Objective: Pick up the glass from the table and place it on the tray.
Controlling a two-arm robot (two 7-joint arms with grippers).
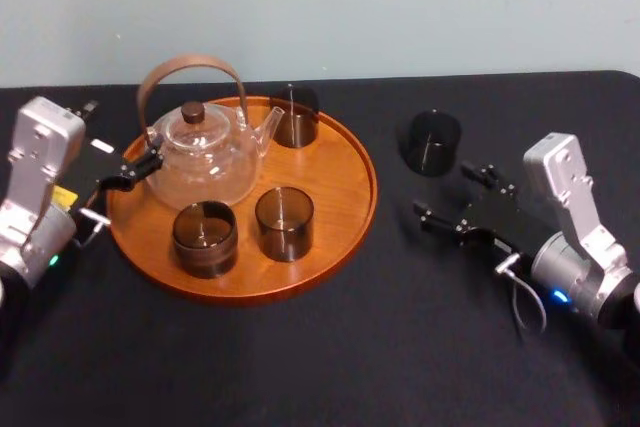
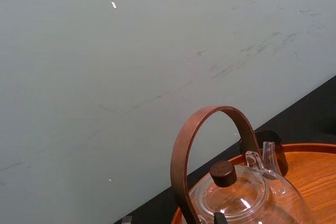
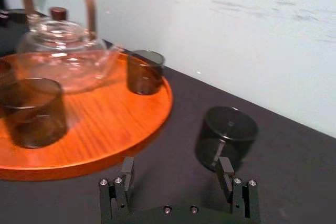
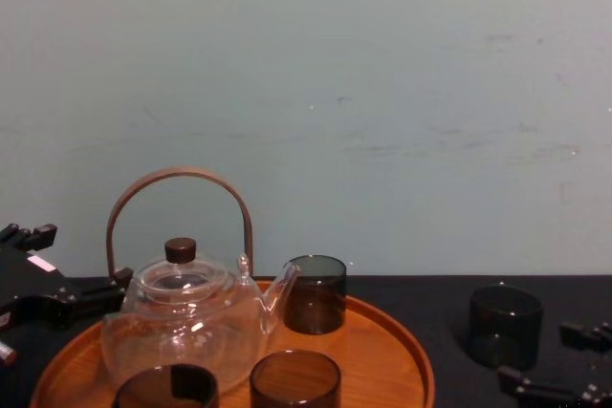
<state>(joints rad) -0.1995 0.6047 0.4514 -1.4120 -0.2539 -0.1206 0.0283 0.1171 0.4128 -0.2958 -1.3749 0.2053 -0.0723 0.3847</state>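
One dark smoked glass [image 1: 430,142] [image 3: 226,136] [image 4: 504,324] stands upright on the black table [image 1: 350,347], to the right of the round wooden tray [image 1: 345,237] [image 3: 110,124] [image 4: 387,341]. My right gripper [image 1: 440,189] [image 3: 176,167] [image 4: 533,354] is open, low over the table just short of that glass and not touching it. In the right wrist view the glass sits ahead of one fingertip [image 3: 226,167], off the centre of the gap. My left gripper [image 1: 125,132] [image 4: 81,255] is open at the tray's left edge, beside the teapot.
On the tray stand a clear glass teapot [image 1: 200,152] [image 2: 241,198] [image 3: 58,51] [image 4: 186,317] with an arched brown handle and three more dark glasses [image 1: 205,237] [image 1: 284,223] [image 1: 296,119]. A pale wall rises behind the table's far edge.
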